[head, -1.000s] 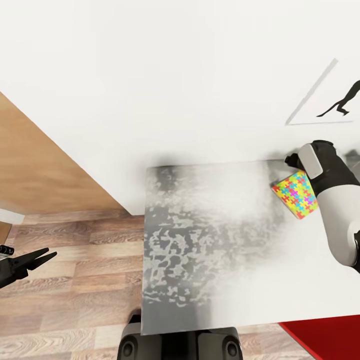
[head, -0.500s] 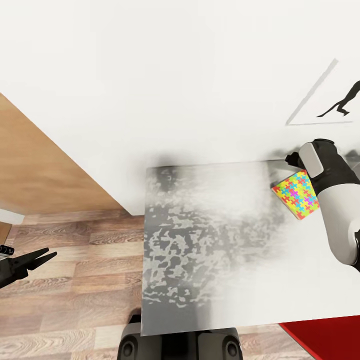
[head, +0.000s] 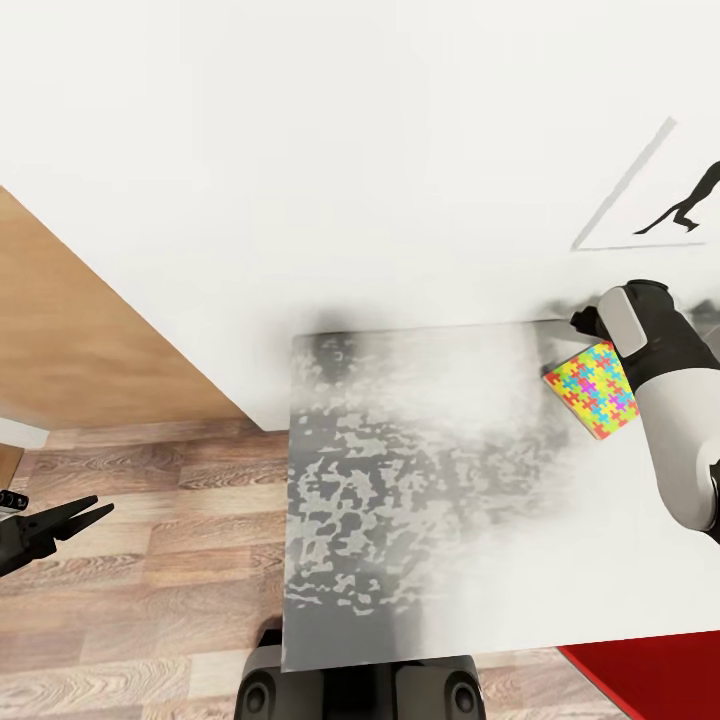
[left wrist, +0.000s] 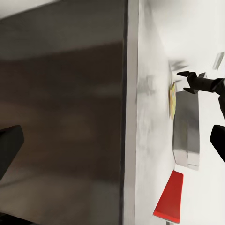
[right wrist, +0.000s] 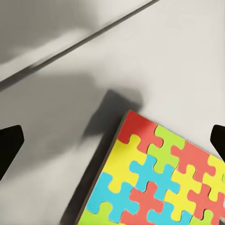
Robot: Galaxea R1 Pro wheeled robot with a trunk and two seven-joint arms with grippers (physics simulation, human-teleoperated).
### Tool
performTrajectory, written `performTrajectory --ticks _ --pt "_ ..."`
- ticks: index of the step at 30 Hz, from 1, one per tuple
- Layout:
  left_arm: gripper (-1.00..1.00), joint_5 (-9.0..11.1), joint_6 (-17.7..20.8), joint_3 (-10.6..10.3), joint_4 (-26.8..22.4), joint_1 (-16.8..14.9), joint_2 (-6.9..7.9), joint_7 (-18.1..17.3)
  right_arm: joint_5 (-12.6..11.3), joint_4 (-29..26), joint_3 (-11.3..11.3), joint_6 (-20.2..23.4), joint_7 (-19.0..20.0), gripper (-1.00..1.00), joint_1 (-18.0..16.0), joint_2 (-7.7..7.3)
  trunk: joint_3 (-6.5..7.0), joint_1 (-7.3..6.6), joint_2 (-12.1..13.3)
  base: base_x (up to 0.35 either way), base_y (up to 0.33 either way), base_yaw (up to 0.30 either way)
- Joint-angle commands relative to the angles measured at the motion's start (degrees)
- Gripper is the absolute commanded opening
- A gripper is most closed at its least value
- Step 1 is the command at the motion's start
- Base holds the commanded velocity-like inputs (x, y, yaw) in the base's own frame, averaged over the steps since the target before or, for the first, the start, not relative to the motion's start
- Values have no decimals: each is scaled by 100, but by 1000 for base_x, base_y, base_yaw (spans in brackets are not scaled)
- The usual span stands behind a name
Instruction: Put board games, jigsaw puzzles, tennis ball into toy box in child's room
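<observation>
One jigsaw puzzle (head: 592,388), a small square of bright interlocking pieces, lies flat near the back edge of the table (head: 420,500). My right gripper (head: 588,322) hovers just above the puzzle's far corner. In the right wrist view that gripper (right wrist: 112,140) is open, its dark fingertips (right wrist: 9,145) wide apart over the puzzle's (right wrist: 159,183) corner, holding nothing. My left gripper (head: 85,515) hangs low over the floor, left of the table, and is open and empty. The left wrist view shows the puzzle (left wrist: 172,98) edge-on, with a grey bin that looks like the toy box (left wrist: 186,136) beyond it.
A white wall rises right behind the table, with a framed picture of a dark animal figure (head: 690,200). A wooden panel (head: 80,340) stands at the left over wood flooring (head: 150,560). A red object (head: 650,680) lies by the table's near right corner.
</observation>
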Motion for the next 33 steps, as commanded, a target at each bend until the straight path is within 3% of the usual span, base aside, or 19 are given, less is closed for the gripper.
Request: performTrajectory --ticks 1,20,33 --pt "100 -6 61 0 -2 -2 1 -25 -57 1 29 16 -49 100 -3 -6 -6 3 -8 0 0 0" --pt "100 -6 58 -7 -2 -2 -5 -25 -47 277 26 -11 -49 100 -23 -52 -6 3 -8 0 0 0" --pt "100 -6 53 -8 0 -2 -7 -25 91 286 26 30 -41 100 -125 -110 -6 3 -8 0 0 0"
